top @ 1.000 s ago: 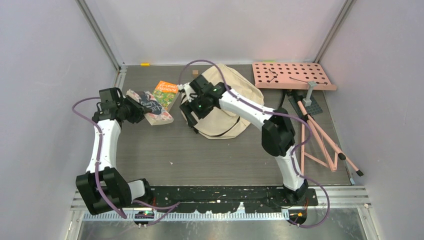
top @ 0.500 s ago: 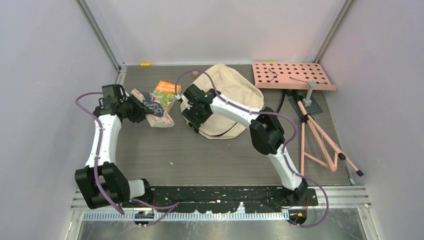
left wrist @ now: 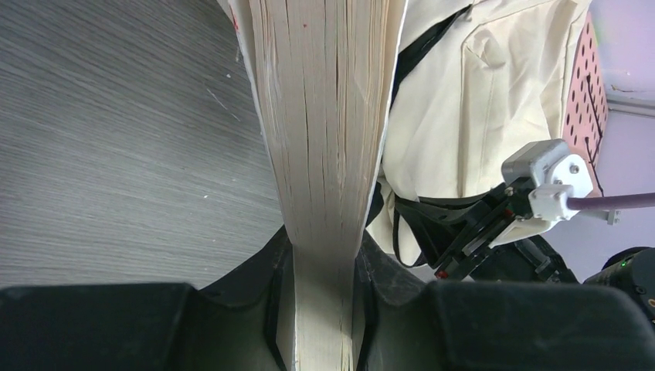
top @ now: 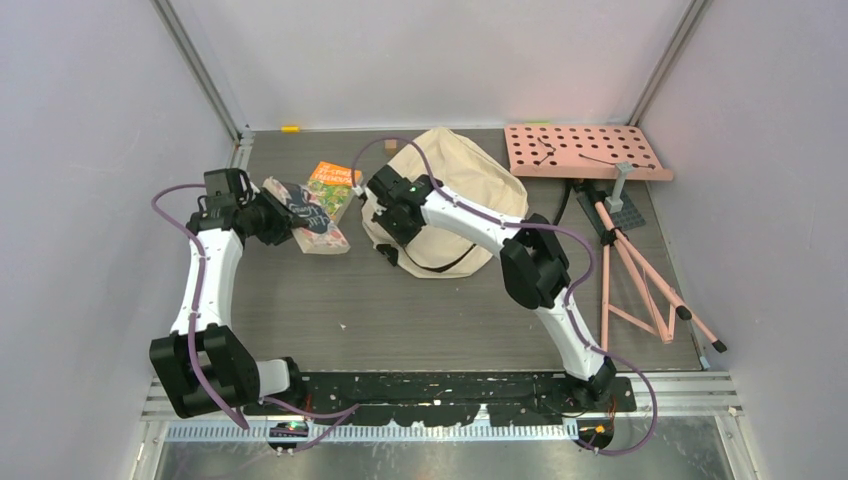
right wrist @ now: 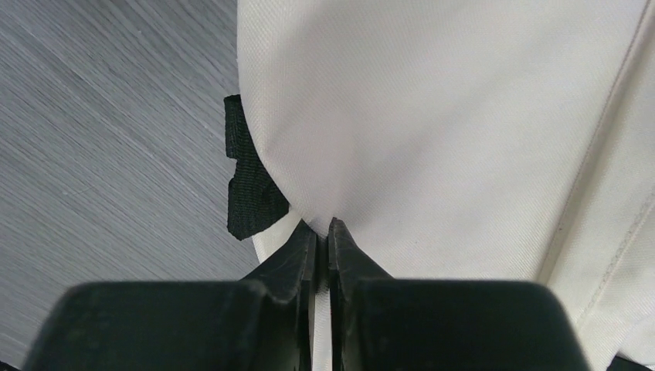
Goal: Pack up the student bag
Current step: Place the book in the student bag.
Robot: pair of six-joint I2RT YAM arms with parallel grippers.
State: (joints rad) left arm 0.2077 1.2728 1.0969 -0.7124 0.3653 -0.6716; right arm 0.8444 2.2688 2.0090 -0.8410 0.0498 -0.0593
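Student bag (top: 470, 185) lay slumped on the table (top: 400, 310), ahead of the left gripper (left wrist: 324, 263) and pinched at its near-left edge by the right gripper (right wrist: 324, 236). At the left, the left jaws were clamped across a thick book (left wrist: 324, 116), its page edges running out ahead of them toward the bag. An orange book (top: 333, 185) lay flat just beyond. The right jaws were shut almost to touching on a fold of cream fabric, with a black strap tab (right wrist: 247, 197) just to their left. Whether that fold bordered the bag's opening could not be told. To do this step well, I judge the right arm should raise the fold to hold a gap open. The left arm should bring the thick book in edge-first without dragging fabric.
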